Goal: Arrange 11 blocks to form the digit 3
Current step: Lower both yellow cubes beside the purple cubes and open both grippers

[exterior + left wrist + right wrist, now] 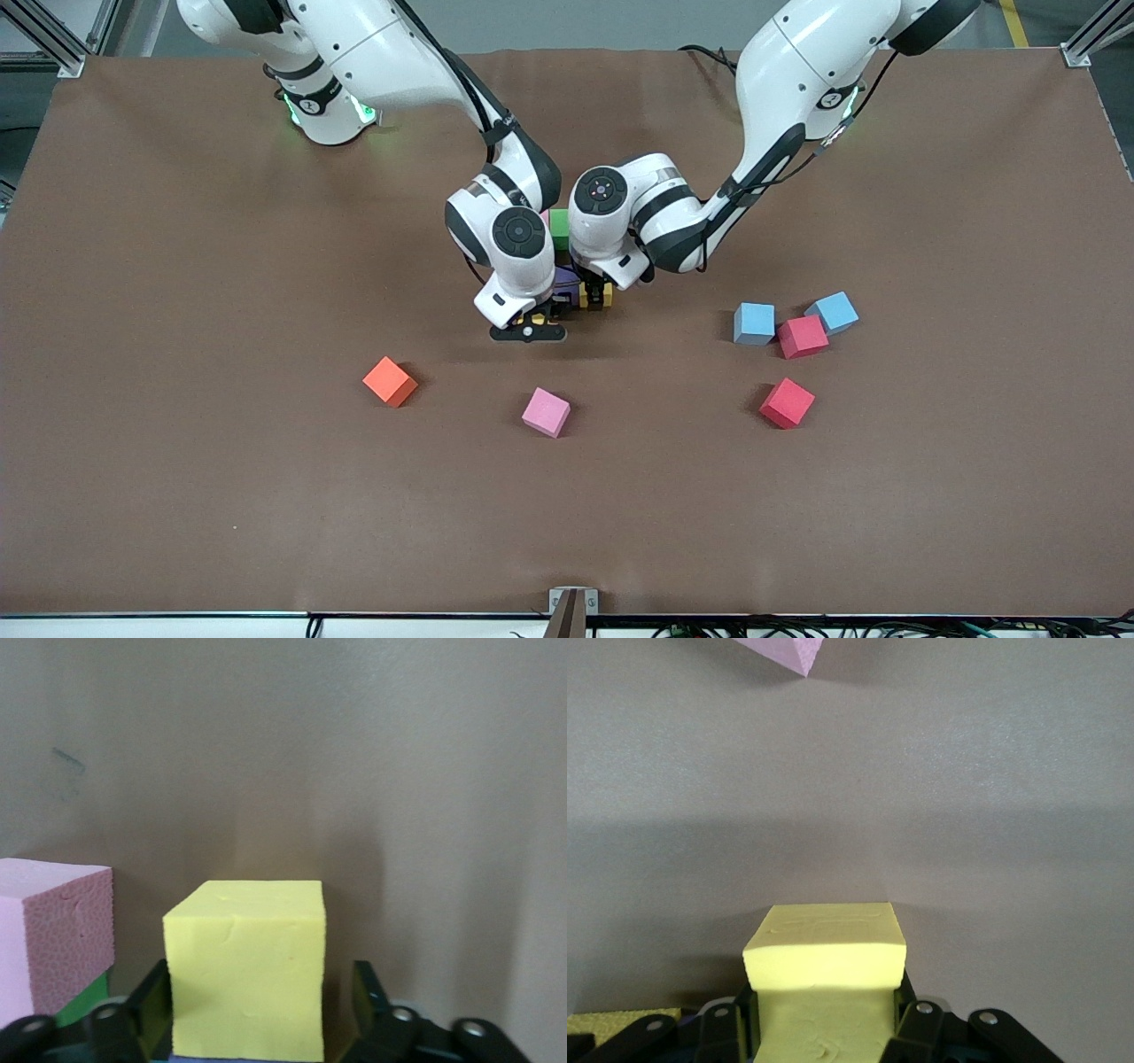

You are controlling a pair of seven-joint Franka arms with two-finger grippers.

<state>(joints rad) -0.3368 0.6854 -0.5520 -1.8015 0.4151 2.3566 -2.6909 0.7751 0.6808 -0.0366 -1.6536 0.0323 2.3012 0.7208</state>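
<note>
Toward the right arm's end of the table, a small matte orange cube (390, 381) lies alone, turned corner-on and well apart from everything else. The right gripper (824, 1019) is low over the middle of the table with its fingers (914, 1020) pressed against both sides of a small matte yellow cube, the first yellow cube (825, 948); whether that cube touches the brown table cover (177, 266) cannot be told. A loose matte pink cube (546, 412) lies nearer to the front camera than this gripper. Between the two wrists sits the started cluster of cubes: a matte green cube (559, 229) farthest from the front camera, a pale pink cube (53, 939) just beside it, and a matte purple cube (567, 282) nearer to the camera, mostly hidden by the wrists. The left gripper (252, 1010) is down at that cluster's edge, its fingers (365, 997) spread to either side of the second yellow cube (246, 966), with a gap showing on one side, so it grips nothing. Toward the left arm's end lie a matte light-blue cube (754, 322), a red cube (803, 336) touching a second light-blue cube (833, 312), and nearer to the camera a second red cube (787, 402) on its own.
</note>
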